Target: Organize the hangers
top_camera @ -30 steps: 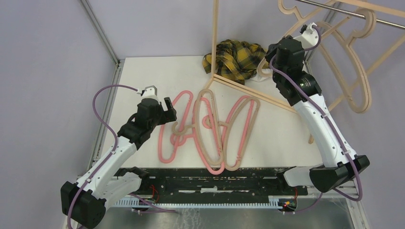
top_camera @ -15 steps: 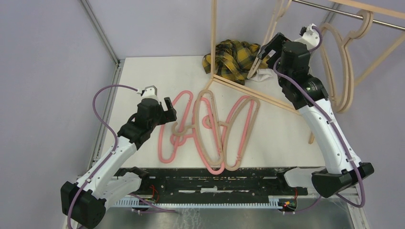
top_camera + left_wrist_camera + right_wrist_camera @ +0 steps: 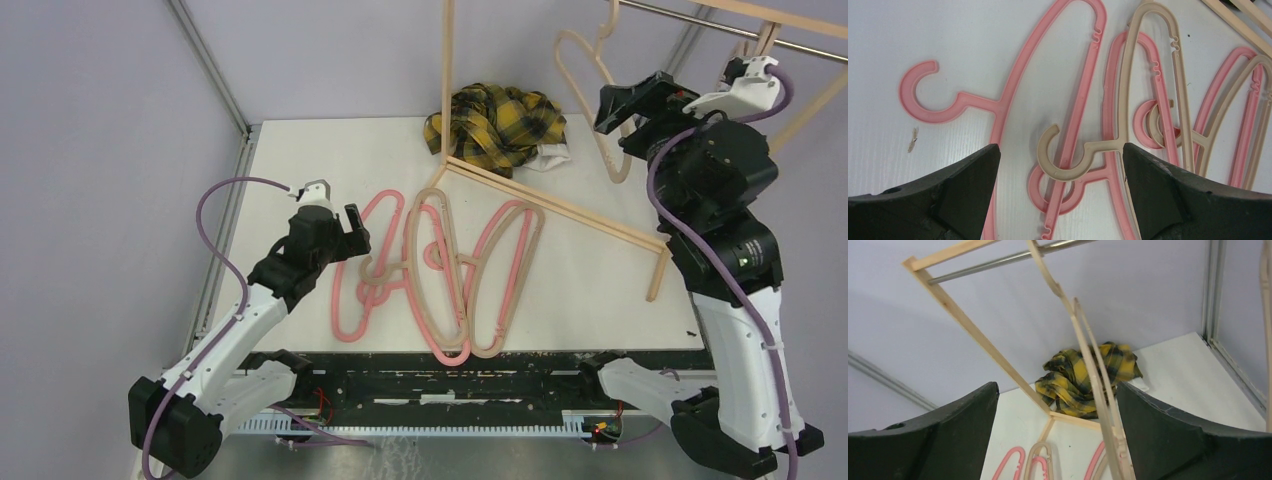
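Several pink and tan hangers (image 3: 440,270) lie tangled on the white table. My left gripper (image 3: 338,232) hovers open over the pile's left end. In the left wrist view a tan hook (image 3: 1068,162) crossing a pink hanger (image 3: 1073,120) lies between its fingers (image 3: 963,185), untouched. My right gripper (image 3: 615,110) is raised by the rack, open. A tan hanger (image 3: 618,168) hangs from the metal rail (image 3: 690,14). In the right wrist view that hanger (image 3: 1093,370) dangles between the open jaws, nearer the right finger (image 3: 1168,435), which I cannot tell if it touches.
The wooden rack frame (image 3: 560,205) stands at the back right, its base bar crossing the table. A yellow-black plaid cloth (image 3: 495,125) lies bunched behind it. Another tan hanger (image 3: 768,38) hooks on the rail farther right. A metal post (image 3: 215,75) edges the table's left.
My right gripper has opened and let go of the tan hanger, leaving it on the rail. The right arm rose and drew back to the right. The left arm stayed put.
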Robot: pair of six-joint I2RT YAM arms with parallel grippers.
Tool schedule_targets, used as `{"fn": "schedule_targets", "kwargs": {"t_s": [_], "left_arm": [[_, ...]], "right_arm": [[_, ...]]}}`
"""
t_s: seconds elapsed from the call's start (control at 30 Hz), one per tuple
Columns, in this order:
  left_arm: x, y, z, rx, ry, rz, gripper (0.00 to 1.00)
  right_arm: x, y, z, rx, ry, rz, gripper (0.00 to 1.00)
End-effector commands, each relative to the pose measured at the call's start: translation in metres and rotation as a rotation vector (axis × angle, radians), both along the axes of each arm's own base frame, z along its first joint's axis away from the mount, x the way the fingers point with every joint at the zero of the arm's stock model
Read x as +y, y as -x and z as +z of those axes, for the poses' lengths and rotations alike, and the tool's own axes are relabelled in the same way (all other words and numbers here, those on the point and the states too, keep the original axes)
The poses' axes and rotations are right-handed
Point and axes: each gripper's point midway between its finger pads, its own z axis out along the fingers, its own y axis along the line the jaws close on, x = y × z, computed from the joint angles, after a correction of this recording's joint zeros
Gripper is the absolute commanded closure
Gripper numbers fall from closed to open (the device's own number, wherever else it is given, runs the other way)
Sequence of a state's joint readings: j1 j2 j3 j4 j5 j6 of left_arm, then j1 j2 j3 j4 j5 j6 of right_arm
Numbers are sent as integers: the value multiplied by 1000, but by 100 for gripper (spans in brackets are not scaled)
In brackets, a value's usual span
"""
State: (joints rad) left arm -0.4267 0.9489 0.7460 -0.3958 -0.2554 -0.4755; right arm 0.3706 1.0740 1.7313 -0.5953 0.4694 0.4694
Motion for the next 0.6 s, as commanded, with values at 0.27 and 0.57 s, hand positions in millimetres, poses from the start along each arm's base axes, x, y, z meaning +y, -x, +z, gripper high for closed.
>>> {"fn": "schedule_targets", "kwargs": {"t_s": [0.27,0.57], "left_arm": [[1,-5,7,-25,6,9,1],[-1,-8,4,-9,-4,7,1]], "right_arm": [[139,-34,-19,70,179,649,12],[260,-40,-126,305,370,768,13]]}}
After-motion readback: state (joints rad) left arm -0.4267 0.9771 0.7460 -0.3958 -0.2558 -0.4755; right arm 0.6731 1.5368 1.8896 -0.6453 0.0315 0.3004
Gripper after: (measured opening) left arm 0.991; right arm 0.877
